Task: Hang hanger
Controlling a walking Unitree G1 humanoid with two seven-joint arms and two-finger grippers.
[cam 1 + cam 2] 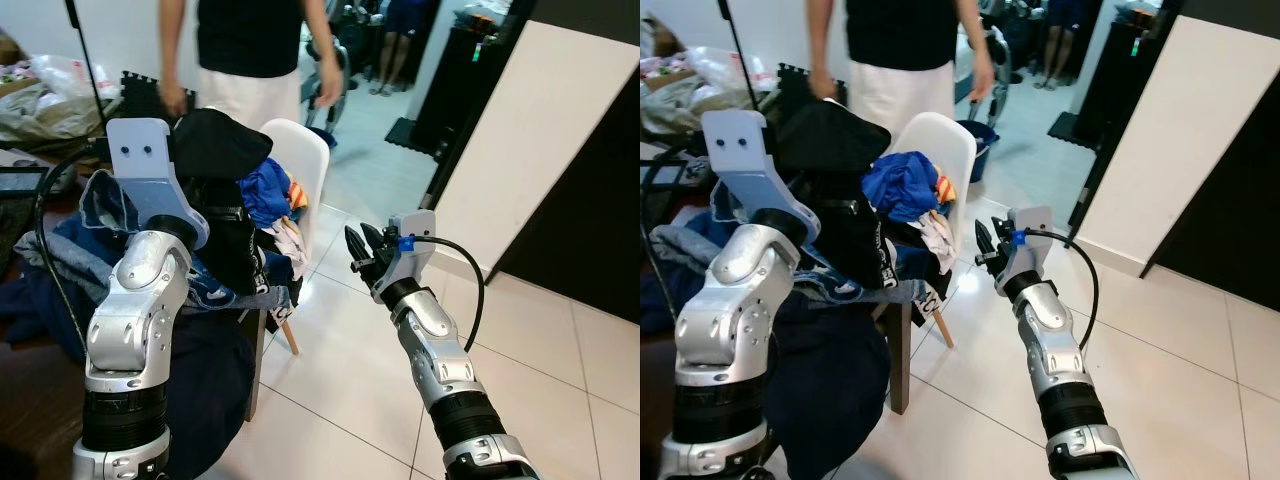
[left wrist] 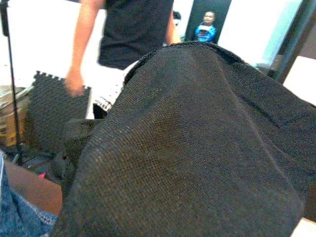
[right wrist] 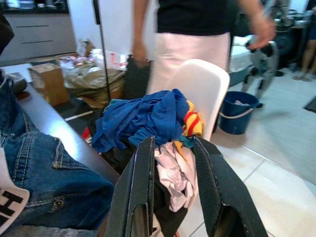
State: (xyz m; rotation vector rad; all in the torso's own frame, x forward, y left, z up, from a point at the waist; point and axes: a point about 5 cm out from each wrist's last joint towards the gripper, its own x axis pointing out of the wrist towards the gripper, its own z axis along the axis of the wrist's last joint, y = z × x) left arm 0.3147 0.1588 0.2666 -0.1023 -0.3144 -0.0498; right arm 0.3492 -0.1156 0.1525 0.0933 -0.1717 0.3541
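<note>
I make out no hanger. My left arm is raised, and its gripper holds up a black garment (image 1: 215, 140) above a clothes pile. That black fabric (image 2: 197, 148) drapes right across the left wrist view and hides the fingers. My right gripper (image 1: 358, 245) hangs in the air to the right of the pile, open, with nothing between its fingers (image 3: 140, 187). It points at a blue garment (image 3: 143, 116) and pale clothes heaped on a white chair (image 1: 305, 160).
A person (image 1: 250, 50) in a black top stands just behind the chair. Denim (image 1: 100, 200) and dark clothes cover the dark table (image 3: 54, 126) at my left. A blue bucket (image 3: 237, 111) stands on the tiled floor (image 1: 350, 350). A white wall panel (image 1: 540, 130) rises at right.
</note>
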